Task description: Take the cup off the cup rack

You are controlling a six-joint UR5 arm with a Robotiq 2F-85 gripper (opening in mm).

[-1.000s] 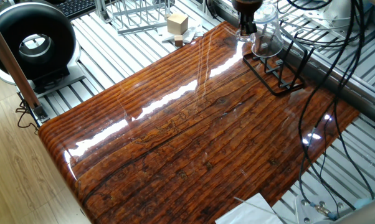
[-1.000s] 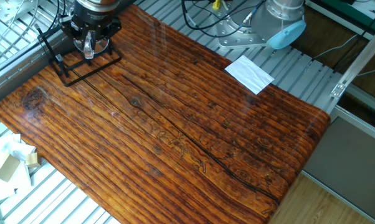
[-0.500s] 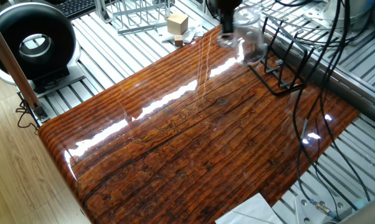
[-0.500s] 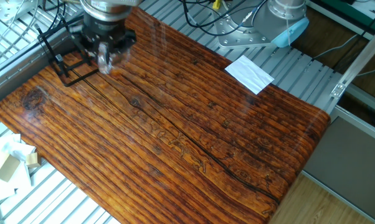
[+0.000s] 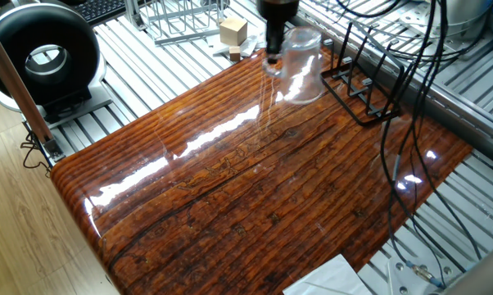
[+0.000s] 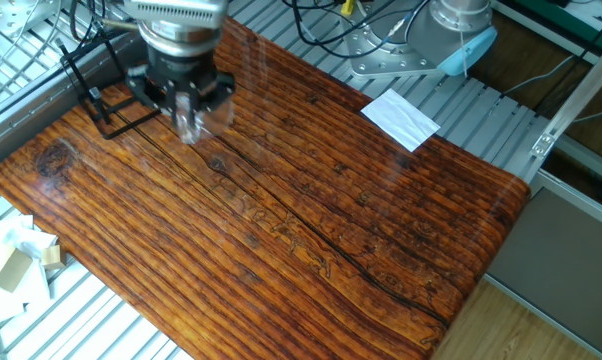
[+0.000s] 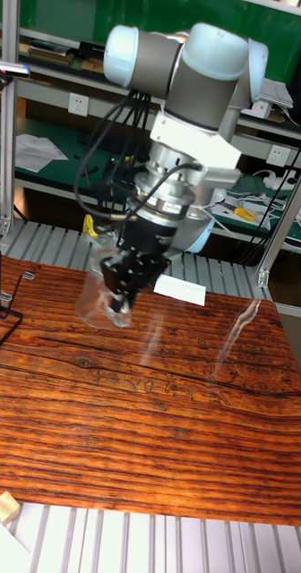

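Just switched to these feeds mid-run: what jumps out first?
The gripper holds the cup in the air above the glossy wooden table, clear of the cup rack at the table's far corner. In the tall fixed view the cup hangs tilted, off the table. A black round device stands off the table's other end, and a white paper lies at one edge.

A white paper sheet (image 6: 400, 118) lies on the glossy wooden tabletop (image 6: 311, 210), a wooden block (image 5: 232, 31) beyond its edge.
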